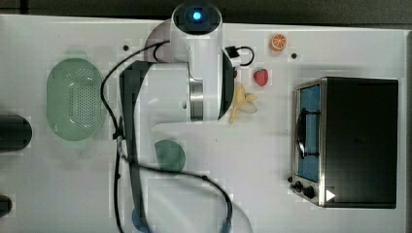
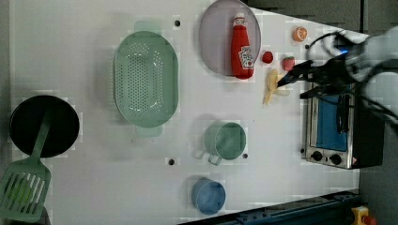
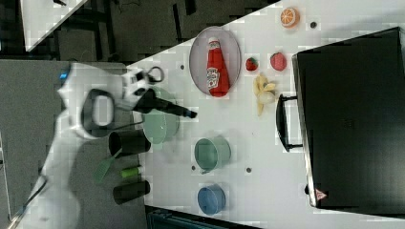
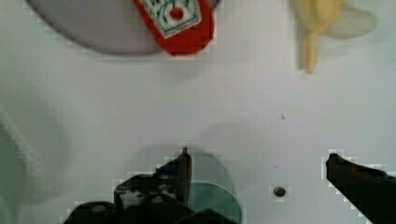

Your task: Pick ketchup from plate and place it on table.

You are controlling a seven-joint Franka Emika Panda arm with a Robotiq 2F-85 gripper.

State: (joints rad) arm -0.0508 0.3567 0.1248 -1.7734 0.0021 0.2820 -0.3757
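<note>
From the top view, the arm's white body covers much of the table (image 1: 272,160), with one peeled banana (image 1: 241,103) and one strawberry (image 1: 261,77) showing just past it and one orange slice (image 1: 278,42) near the far edge. In the left view, the ketchup (image 2: 242,47) lies flat on the plate (image 2: 213,42), cap toward the far edge, its lower end reaching the plate's rim; the gripper (image 2: 283,83) hangs near the banana, off to the left view's right of the bottle. Counted here: one ketchup, one plate, one green basket (image 2: 146,78), two strawberries, one green cup (image 2: 225,140), one blue cup (image 2: 208,196), one toaster oven (image 2: 331,129). In the right view, the same bottle lies on the plate, and the gripper (image 3: 191,114) appears over the table short of the plate. In the wrist view, the fingers (image 4: 180,170) stand wide apart with nothing between them, and the bottle's base end sits ahead over the plate's rim. Risks, as I judge them: the bottle is round and lying down, so an off-centre closure could roll it or squirt it sideways; a low descent could strike the plate rim and shift the plate; drifting toward the banana could mean grasping the wrong item.
</note>
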